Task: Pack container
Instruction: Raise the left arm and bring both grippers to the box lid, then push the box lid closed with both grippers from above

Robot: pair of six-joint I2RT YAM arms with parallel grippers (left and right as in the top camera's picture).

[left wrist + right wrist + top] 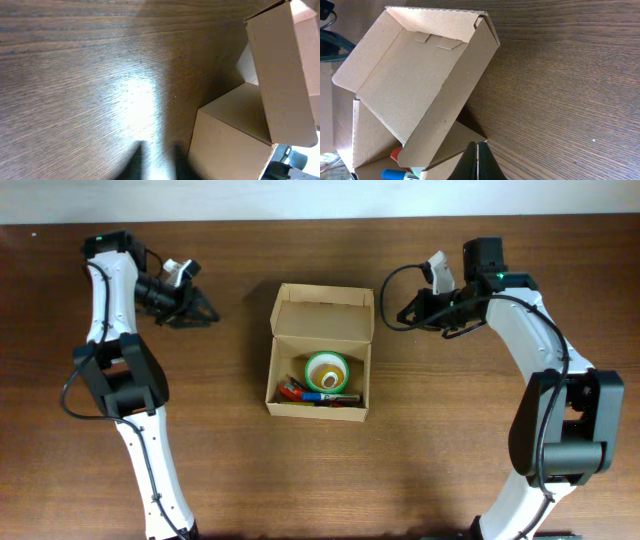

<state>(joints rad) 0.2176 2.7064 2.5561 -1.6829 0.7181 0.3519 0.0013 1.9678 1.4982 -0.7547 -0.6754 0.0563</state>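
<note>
This looks like a robotics lab bench rather than a home or a shop: two white-and-black jointed machines, the left arm [150,465] and the right arm [530,330], rise from the lower edge of a dark wood-grain desk [430,470], a black cable [384,295] loops beside the right one, and a plain cardboard container [322,320] sits mid-frame

Green tape roll [326,358] beside a red thing [290,390], perhaps a pen; wooden table [230,470].

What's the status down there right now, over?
Left pincer slightly open, empty. Right pincer shut, empty. Container open, tape roll and pens inside. Nothing in the way.
</note>
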